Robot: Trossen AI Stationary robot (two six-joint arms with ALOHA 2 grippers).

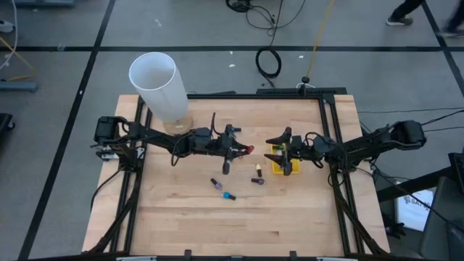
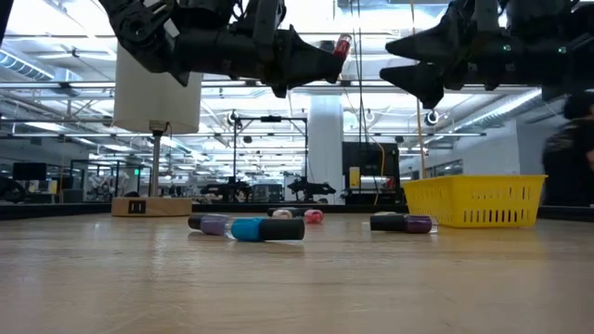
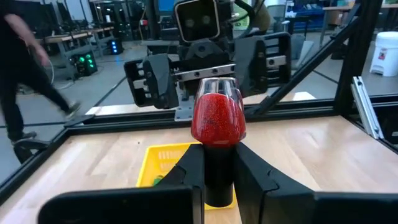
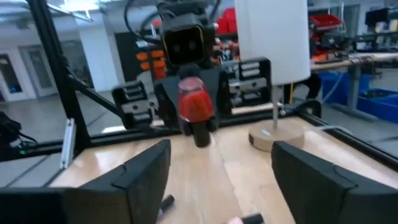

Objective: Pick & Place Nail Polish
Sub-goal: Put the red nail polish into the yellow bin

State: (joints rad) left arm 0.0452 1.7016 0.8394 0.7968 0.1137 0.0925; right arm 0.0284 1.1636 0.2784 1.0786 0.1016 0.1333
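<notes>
A red nail polish bottle (image 3: 217,117) is up in the air over the table's middle, with my left gripper (image 3: 217,158) shut on it. My right gripper (image 4: 217,180) faces it from the table's right side. It is open, with nothing between its fingers, and hovers above the yellow bin (image 1: 279,165). Several more nail polish bottles lie on their sides on the wood: a purple one (image 2: 212,224), a teal one (image 2: 249,228), and a dark-capped purple one (image 2: 405,223) beside the bin (image 2: 478,200). My left gripper pinches the red bottle's dark cap (image 3: 217,180) between its two fingers. The fingers come in level from the table's left and point across the bottle. The red glass body (image 1: 249,150) sticks up above the fingertips. The bottle is lifted clear of the table.
A tall white cylinder (image 1: 156,83) stands on a round wooden foot (image 4: 273,138) at the table's far left. A black frame rail (image 1: 330,138) runs around the table's edges. Bare wood (image 1: 239,225) lies toward the near edge. A person walks past in the room beyond (image 3: 25,74).
</notes>
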